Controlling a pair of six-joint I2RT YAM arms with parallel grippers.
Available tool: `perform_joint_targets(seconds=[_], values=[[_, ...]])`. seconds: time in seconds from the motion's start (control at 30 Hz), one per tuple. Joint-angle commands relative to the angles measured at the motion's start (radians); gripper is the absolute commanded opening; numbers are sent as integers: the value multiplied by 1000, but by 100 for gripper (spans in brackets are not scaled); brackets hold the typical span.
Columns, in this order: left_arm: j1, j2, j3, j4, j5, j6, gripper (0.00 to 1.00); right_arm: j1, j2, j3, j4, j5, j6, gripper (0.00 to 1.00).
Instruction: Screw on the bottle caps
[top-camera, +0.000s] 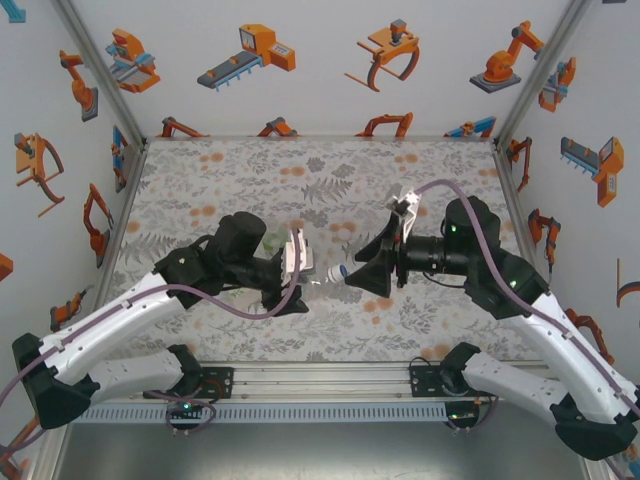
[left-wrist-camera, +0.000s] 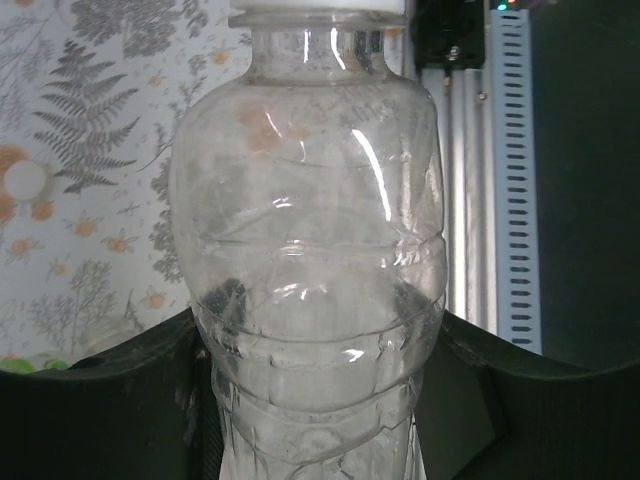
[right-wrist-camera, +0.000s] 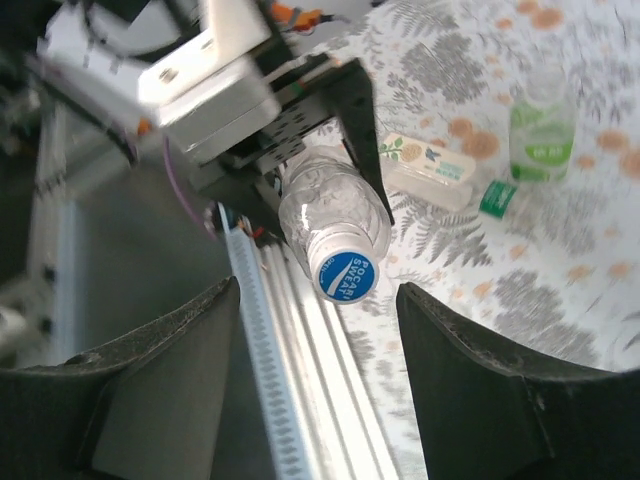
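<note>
Blue cap (right-wrist-camera: 345, 275) front and centre, seated on the neck of the clear bottle (right-wrist-camera: 330, 205), its white lettering facing straight into the right wrist camera. The right gripper (right-wrist-camera: 318, 295) has its two dark fingers (right-wrist-camera: 170, 370) spread apart, one on each side of the cap, and there's a gap on both sides, so it touches neither cap nor bottle.

Over to the left gripper (left-wrist-camera: 315, 335): it's pinching the clear bottle around its lower body, a black finger pressed against each flank. The bottle lies roughly level above the floral table (top-camera: 300, 180), capped end pointing at the right gripper (from overhead the two grippers sit nose to nose).

Beyond the right gripper's fingers, past the held bottle, the rest sits on the table. A pale labelled bottle (right-wrist-camera: 430, 170) lies on its side, and a small green cap (right-wrist-camera: 497, 197) rests loose just beside it. An upright green bottle (right-wrist-camera: 542, 125) stands a little further out, its top too blurred to read.
</note>
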Motion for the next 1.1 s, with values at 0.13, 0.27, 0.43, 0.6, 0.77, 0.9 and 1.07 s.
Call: perform_joint_targets(seconds=[0.13, 0.27, 0.43, 0.6, 0.77, 0.9, 1.07], values=[[-3, -2, 31, -7, 143, 6, 0, 8, 27, 46, -97, -206, -562, 62], [-4, -1, 32, -7, 140, 4, 0, 9, 29, 5, -24, -263, -613, 61], [-4, -1, 35, -7, 141, 4, 0, 9, 45, -19, 39, -290, -611, 55], [-4, -1, 37, -7, 142, 3, 0, 9, 66, -26, 44, -322, -611, 51], [-6, -1, 36, -7, 143, 3, 0, 9, 73, -32, 49, -329, -608, 47], [-6, -1, 36, -3, 143, 3, 0, 9, 76, -36, 48, -327, -607, 45], [-6, 0, 39, -3, 143, 6, 0, 9, 78, -39, 49, -332, -601, 44]])
